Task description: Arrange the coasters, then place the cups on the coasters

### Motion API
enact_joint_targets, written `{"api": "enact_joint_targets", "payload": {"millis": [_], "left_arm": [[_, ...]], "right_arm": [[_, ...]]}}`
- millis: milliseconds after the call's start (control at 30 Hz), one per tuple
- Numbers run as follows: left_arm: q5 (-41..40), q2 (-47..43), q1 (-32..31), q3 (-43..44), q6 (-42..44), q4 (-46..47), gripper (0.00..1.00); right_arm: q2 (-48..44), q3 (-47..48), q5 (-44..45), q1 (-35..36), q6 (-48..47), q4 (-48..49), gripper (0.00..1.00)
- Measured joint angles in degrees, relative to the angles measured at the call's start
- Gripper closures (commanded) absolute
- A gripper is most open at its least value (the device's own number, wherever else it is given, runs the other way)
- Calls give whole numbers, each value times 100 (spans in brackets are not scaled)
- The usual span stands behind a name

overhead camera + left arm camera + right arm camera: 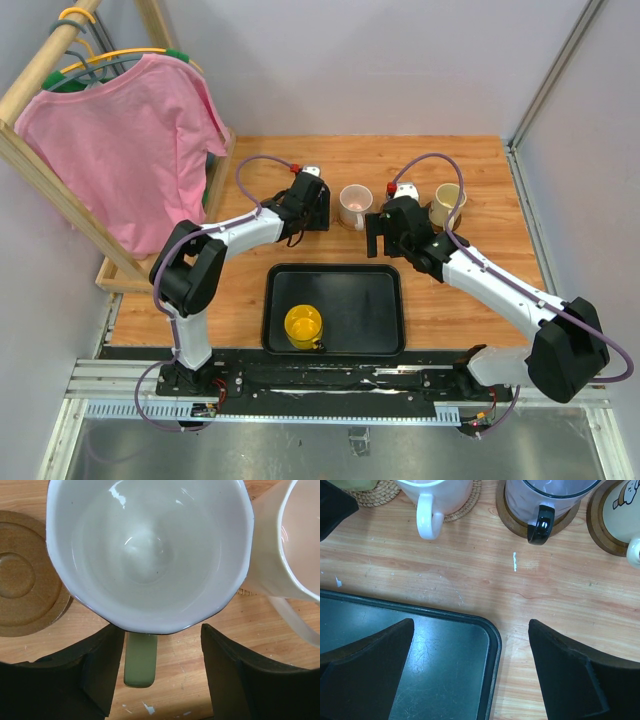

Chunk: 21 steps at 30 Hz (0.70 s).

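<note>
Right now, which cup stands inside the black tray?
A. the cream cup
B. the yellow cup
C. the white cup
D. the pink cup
B: in the top view, the yellow cup is the only cup standing inside the black tray, in its near left part.

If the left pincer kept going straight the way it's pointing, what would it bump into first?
Probably the white-lined cup straight ahead: its greenish handle lies between the open fingers of the left pincer.
</note>
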Motion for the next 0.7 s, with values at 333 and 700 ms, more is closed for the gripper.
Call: {"api": "enact_joint_targets", "payload": {"millis": [333, 700], "left_arm": [[149, -20, 0, -61, -81, 46, 34], [251, -76, 0, -131, -118, 81, 34]], "right_arm": [[2, 0, 0, 0, 2, 0, 2], [0, 0, -2, 0, 2, 0, 2]]}}
